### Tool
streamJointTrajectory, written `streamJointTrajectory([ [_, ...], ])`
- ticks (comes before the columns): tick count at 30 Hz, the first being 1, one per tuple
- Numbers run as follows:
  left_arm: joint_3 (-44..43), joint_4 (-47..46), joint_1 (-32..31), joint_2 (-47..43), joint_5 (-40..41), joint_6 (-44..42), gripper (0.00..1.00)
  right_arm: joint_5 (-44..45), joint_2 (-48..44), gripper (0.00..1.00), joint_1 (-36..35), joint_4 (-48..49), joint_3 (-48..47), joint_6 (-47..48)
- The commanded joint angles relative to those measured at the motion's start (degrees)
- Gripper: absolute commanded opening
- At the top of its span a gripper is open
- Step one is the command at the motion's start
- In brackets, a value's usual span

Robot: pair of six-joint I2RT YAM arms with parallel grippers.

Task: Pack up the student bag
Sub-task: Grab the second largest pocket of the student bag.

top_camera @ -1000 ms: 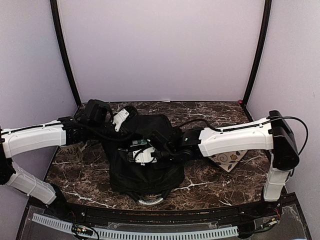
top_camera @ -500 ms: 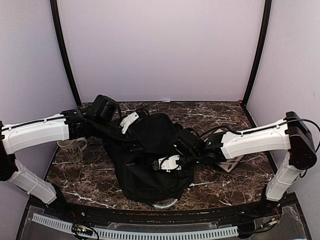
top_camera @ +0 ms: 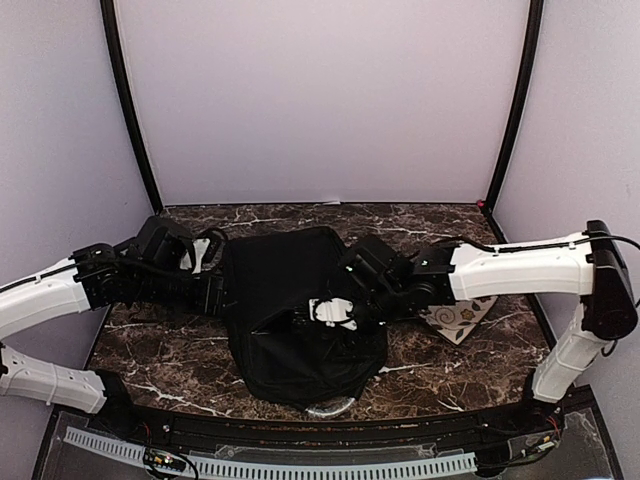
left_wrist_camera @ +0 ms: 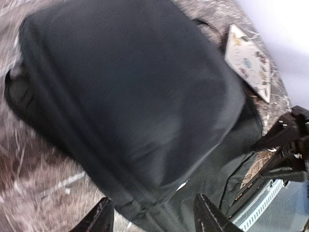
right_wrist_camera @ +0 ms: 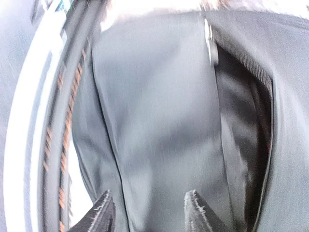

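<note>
Lying slumped in the middle of the tabletop [top_camera: 440, 225], the bag [top_camera: 290, 280] sits between the two arms, its lower end toward their bases. A zip slit [right_wrist_camera: 244, 125] gapes along one panel, with the pull [right_wrist_camera: 208, 36] at its far end in the right wrist view. The right tool [right_wrist_camera: 149, 212] hangs over that panel, fingers apart, and we see nothing pinched between them. The left tool [left_wrist_camera: 154, 218] stands at the bag's left edge, jaws wide and empty, the fabric just beyond the tips. A patterned card [top_camera: 458, 320] lies on the stone near the bag's right side.

We judge the step in hand to be closing the bag's zip now that things have gone in. To do it well, we would have one tool take a firm pinch of the zip pull and draw it along the slit. The other would steady the far side so the soft body does not drag across the stone. The cloth looks limp and likely to fold under a push. A slow approach and a bite on a seam should hold better than a grab at flat fabric.
</note>
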State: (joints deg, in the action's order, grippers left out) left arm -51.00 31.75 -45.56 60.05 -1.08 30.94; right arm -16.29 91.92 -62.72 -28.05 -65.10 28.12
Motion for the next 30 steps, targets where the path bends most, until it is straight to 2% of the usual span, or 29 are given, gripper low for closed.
streamJointTrajectory([
  [1,5.32,1.72,0.46,-4.07,1.7,14.37,0.55,-11.98,7.97,0.47,0.29,-1.3,-8.76,-9.65],
  [4,9.13,-3.22,0.65,-5.53,-1.66,16.3,0.52,-13.55,10.4,0.47,0.4,3.74,-10.75,-16.65],
  [6,11.15,-5.41,0.73,-5.85,-2.41,17.42,0.55,-14.41,11.84,0.49,0.43,6.44,-11.9,-20.66],
  [10,13.25,-8.47,0.82,-4.87,-2.96,18.44,0.57,-14.98,17.23,0.49,0.52,4.51,-17.93,-25.16],
  [16,16.89,-15.15,1.0,-4.59,-3.53,18.62,0.57,-15.05,21.91,0.5,0.67,6.86,-19.75,-31.98],
  [24,17.58,-18.26,1.17,-2.0,-4.48,16.88,0.5,-18.49,26.06,0.51,1.33,8.45,-22.57,-34.83],
  [30,18.0,-18.42,1.16,-1.87,-4.43,16.88,0.47,-16.71,27.23,0.53,1.79,10.39,-24.31,-37.94],
])
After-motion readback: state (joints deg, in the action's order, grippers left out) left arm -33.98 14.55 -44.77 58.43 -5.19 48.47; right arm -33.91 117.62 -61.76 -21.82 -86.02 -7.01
